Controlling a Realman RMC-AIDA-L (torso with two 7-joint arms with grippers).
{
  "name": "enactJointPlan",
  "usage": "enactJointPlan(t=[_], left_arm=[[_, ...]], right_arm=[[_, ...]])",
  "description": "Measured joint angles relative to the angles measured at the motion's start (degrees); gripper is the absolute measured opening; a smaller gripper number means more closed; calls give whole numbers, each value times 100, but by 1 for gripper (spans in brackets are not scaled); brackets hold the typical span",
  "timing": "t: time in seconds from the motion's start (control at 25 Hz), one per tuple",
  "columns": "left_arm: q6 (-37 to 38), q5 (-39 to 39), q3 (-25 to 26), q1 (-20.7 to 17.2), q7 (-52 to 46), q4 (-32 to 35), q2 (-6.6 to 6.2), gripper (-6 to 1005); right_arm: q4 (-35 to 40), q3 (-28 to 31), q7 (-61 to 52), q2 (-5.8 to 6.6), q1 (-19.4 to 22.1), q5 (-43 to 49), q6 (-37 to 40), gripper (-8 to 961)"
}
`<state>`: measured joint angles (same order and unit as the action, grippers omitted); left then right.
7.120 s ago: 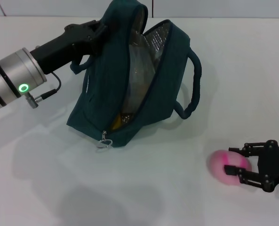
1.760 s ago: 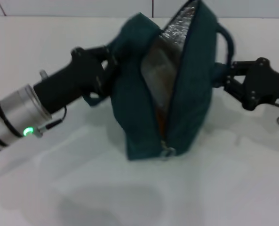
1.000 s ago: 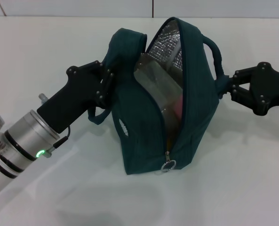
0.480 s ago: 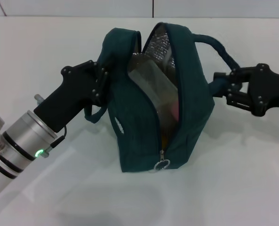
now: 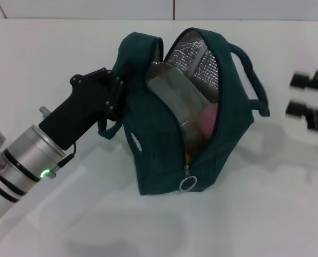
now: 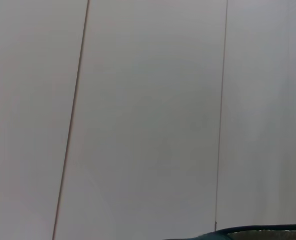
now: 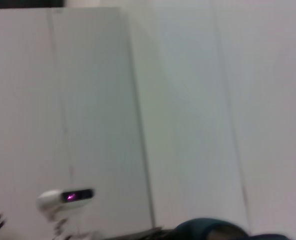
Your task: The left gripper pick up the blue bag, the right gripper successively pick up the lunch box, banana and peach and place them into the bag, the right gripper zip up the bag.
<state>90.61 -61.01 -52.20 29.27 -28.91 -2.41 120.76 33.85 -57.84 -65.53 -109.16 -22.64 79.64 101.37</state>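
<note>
The blue bag (image 5: 164, 134) stands upright on the white table (image 5: 266, 214), unzipped, with its silver foil lining exposed. The left gripper (image 5: 113, 91) is clamped on the bag's left side near the top edge. Inside the bag, the lunch box (image 5: 175, 99) leans against the left wall. The peach (image 5: 208, 120) sits right of the box, against the right wall. A yellow sliver of the banana (image 5: 186, 157) shows below the box. The zipper pull (image 5: 186, 183) hangs at the bag's near end. The right gripper (image 5: 303, 95) is well to the right of the bag, fingers spread apart and holding nothing.
</note>
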Motion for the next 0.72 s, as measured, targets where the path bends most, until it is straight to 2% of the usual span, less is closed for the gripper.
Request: enactJointPlan(t=[0.12,0.2,0.32,0.44,0.52,0.72], left_arm=[[2,-15,-1,-1,0,-1,0,39],[7,-20,-2,17,0,-15,0,38],[17,-35,-15,68,0,-59,0,37],[42,-42,-23,76,0,-80,0,37],[49,-72,-26,77,0,-93,0,38],[110,-112,-27,60,-3,-111,0,38]], right_arm=[[176,-21,61,-4,6,652,226,527],[236,-94,52,-68,-82,1237,291,524],[223,-255,35,-263,-318,2032,216,519],[179,-299,30,-548,-499,2604,-44,515],[169,-382,22,-650,-552,2754,-295,512],[-167,-964,16,-682,-744,2186,-836,513]])
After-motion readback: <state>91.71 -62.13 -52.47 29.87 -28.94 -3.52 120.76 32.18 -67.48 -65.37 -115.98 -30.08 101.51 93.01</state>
